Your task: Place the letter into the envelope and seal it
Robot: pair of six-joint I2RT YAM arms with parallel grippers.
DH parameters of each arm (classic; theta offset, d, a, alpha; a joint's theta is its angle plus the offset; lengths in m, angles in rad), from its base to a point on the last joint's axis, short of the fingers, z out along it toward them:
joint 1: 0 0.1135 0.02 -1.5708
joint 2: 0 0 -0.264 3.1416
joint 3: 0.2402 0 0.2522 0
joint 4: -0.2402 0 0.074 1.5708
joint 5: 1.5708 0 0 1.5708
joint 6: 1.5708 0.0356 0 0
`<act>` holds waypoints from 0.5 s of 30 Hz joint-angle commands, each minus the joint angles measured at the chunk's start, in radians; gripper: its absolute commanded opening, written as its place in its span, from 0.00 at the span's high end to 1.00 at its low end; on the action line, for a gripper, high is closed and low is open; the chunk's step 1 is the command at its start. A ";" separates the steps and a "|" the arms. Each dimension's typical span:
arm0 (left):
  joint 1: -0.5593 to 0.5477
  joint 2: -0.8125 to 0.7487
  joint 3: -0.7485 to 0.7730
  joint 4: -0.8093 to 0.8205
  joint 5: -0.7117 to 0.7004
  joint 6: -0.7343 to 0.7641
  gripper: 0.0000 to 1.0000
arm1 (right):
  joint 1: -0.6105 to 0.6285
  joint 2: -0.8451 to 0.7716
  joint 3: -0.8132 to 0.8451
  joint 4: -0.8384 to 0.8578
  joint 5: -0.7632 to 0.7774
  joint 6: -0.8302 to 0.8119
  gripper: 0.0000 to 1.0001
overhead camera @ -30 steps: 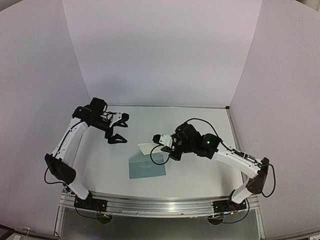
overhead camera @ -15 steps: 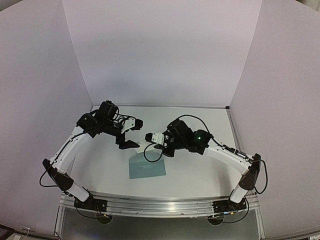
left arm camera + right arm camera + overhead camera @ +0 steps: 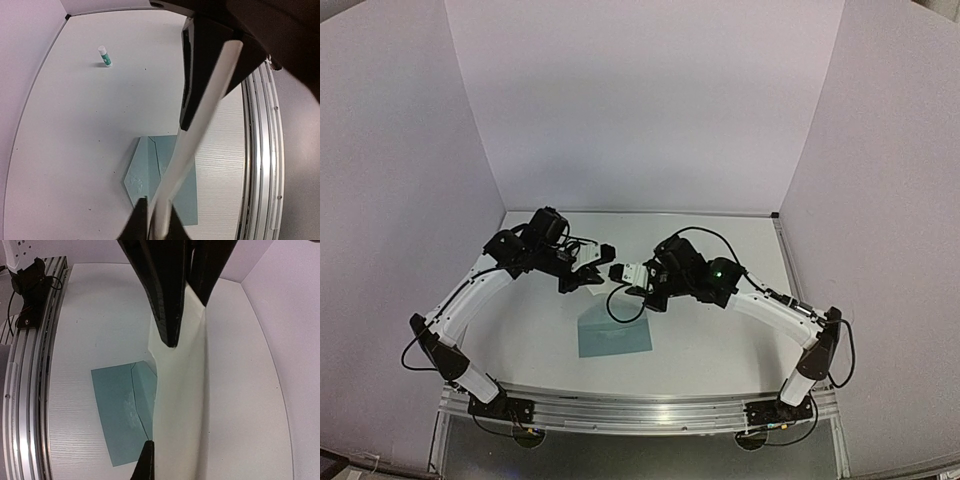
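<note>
The left gripper (image 3: 592, 272) has swung in from the far left to meet the right gripper (image 3: 618, 272), which has edged toward it. Its jaws, wide apart a second ago, have closed on the letter (image 3: 180, 405), now spanning both pairs of jaws.

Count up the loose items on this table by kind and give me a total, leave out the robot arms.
letter: 1
envelope: 1
glue stick: 1
total: 3

Envelope (image 3: 120, 412) partly behind letter (image 3: 180, 405)
</note>
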 commanded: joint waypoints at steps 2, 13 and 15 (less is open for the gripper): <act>0.002 -0.040 -0.014 -0.019 0.033 -0.022 1.00 | 0.002 -0.001 0.049 0.056 0.003 0.023 1.00; 0.157 -0.181 -0.144 0.460 0.203 -0.538 1.00 | -0.125 -0.224 -0.278 0.650 -0.080 0.503 0.15; 0.158 -0.226 -0.200 0.604 0.198 -0.670 1.00 | -0.126 -0.228 -0.323 0.770 -0.105 0.591 0.15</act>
